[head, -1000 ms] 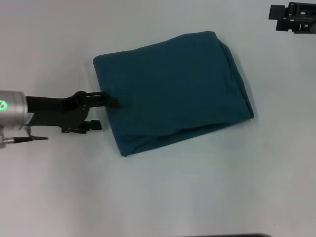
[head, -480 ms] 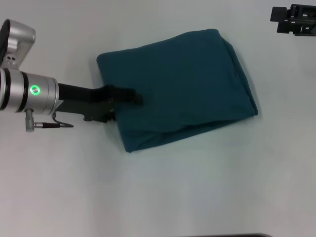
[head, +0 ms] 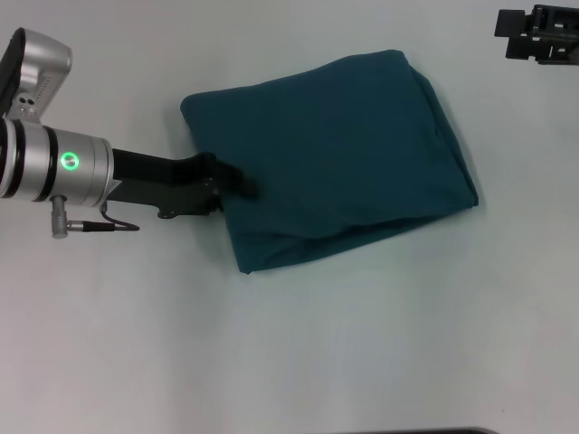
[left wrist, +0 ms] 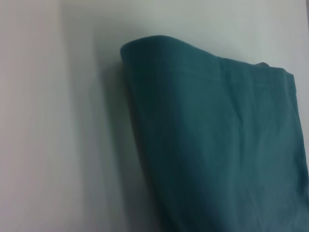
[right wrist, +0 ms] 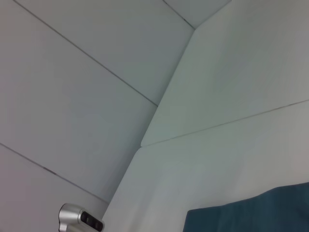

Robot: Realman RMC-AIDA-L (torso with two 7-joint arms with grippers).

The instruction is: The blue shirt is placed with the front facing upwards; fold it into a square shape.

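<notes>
Left end effector (head: 237, 182) on folded blue shirt's (head: 335, 154) left edge, right end effector (head: 507, 23) parked far corner

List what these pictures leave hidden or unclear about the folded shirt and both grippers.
- Dark teal-blue folded cotton shirt: lettering, collar and sleeves show in no view, folded inside or underneath.
- Left gripper: in the head view, dark fingers merge with cloth at the shirt's left edge; the grip is unclear. Its wrist view shows no fingers.
- Right gripper: cut off by the head view's top right corner.

table (head: 298, 362) — plain pale surface | wall panels (right wrist: 96, 72) — seamed, probably pale grey
</notes>
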